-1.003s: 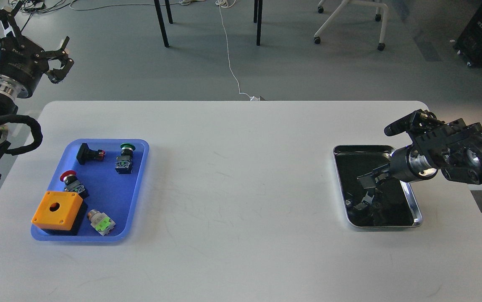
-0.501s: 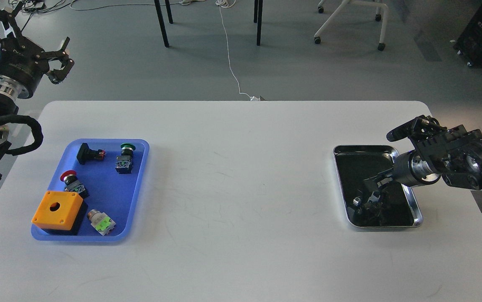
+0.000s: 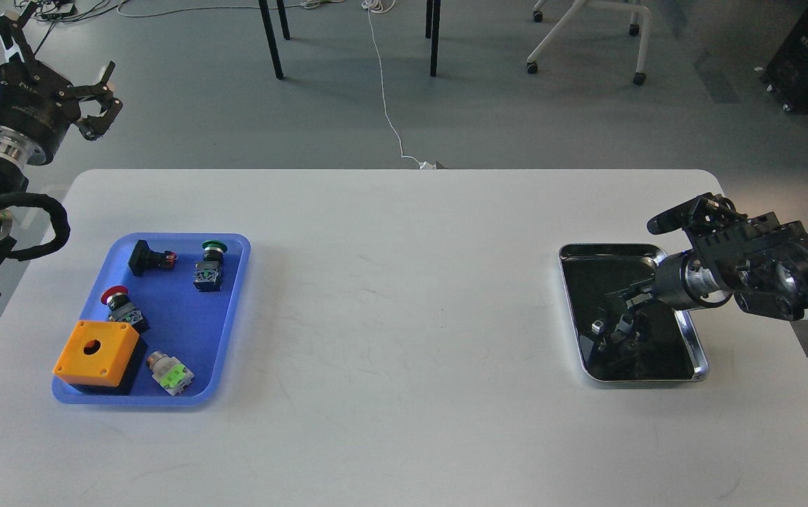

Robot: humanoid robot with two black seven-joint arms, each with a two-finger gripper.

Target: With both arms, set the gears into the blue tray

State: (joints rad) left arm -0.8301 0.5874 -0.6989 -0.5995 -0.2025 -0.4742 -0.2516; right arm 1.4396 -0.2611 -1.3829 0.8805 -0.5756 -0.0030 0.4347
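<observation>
While right tool (image 3: 615, 320) dips into glossy silver tray (image 3: 698, 355), grip unclear; left tool (image 3: 98, 95) spread.

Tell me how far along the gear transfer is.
Done: no gear shows in the rectangular blue plastic tray, only switches and an orange box. In hand: the right gripper reaches into the shiny silver metal tray; its grasp is unclear. Left: every transfer.
</observation>
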